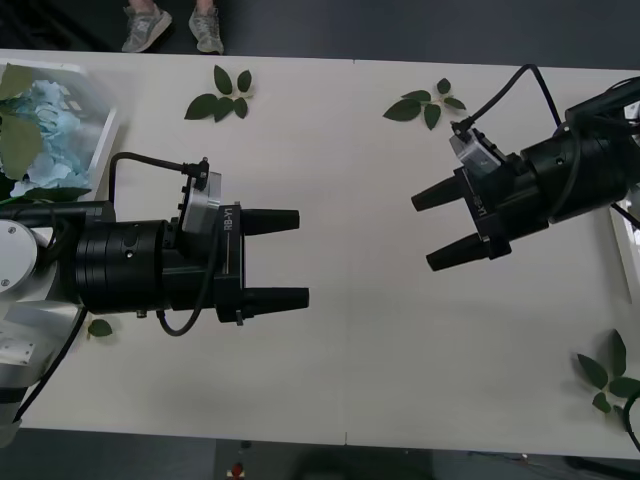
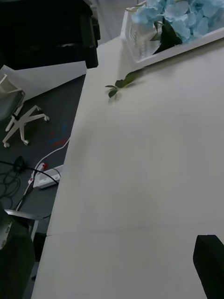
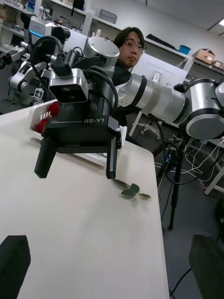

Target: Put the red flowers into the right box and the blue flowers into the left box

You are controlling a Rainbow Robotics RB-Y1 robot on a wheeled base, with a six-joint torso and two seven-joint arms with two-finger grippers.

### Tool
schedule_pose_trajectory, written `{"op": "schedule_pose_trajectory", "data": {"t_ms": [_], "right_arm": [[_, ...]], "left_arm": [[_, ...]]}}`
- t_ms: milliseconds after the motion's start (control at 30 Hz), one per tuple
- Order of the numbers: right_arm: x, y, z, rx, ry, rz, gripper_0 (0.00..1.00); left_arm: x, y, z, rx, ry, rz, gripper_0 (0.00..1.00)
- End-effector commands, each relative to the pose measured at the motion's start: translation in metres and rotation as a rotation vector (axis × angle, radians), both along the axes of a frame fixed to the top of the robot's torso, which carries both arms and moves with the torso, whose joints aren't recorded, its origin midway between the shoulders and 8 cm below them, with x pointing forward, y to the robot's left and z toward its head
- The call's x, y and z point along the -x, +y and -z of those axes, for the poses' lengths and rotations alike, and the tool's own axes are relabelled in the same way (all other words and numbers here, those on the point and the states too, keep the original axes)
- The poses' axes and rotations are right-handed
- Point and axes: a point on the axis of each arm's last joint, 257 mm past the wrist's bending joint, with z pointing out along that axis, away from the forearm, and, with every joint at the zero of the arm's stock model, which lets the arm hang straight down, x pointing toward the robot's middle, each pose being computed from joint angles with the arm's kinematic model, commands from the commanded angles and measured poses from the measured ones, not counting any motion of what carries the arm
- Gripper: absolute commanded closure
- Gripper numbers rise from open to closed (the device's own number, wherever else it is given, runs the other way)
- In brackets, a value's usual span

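The blue flowers (image 1: 45, 115) lie in the left box (image 1: 108, 125) at the table's far left corner; the right wrist view shows these blue flowers (image 2: 182, 18) over the left box wall (image 2: 144, 44). The red flowers (image 3: 49, 114) rest in the right box (image 3: 36, 112), behind my right gripper (image 3: 77, 161). In the front view the right box (image 1: 628, 250) is a pale sliver at the right edge. My left gripper (image 1: 295, 258) hovers open over the table's left middle. My right gripper (image 1: 425, 230) hovers open at right, facing it. Both are empty.
Loose leaf sprigs lie at the far edge (image 1: 222, 95), farther right (image 1: 425, 103), and at the near right corner (image 1: 608, 375). A sprig of several leaves lies under my left arm. The bare white tabletop (image 1: 360, 340) spreads between the grippers.
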Motion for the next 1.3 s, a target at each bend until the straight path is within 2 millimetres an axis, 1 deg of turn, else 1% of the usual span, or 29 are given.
{"op": "schedule_pose_trajectory", "data": {"t_ms": [33,367,767,900,1300], "right_arm": [[-0.004,-0.004,-0.017,0.010,-0.074,-0.014,0.00],[0.000,-0.010,-0.008,0.022,-0.035,0.003,0.00],[0.002,-0.012,-0.004,0.030,-0.026,-0.002,0.00],[0.006,-0.013,-0.001,0.041,-0.019,-0.015,0.00],[0.005,-0.016,0.002,0.049,-0.012,-0.008,0.00]], "left_arm": [[0.001,0.000,-0.016,0.018,-0.034,-0.003,0.00],[0.001,0.000,-0.016,0.018,-0.034,-0.003,0.00],[0.001,0.000,-0.016,0.018,-0.034,-0.003,0.00],[0.001,0.000,-0.016,0.018,-0.034,-0.003,0.00],[0.001,0.000,-0.016,0.018,-0.034,-0.003,0.00]]}}
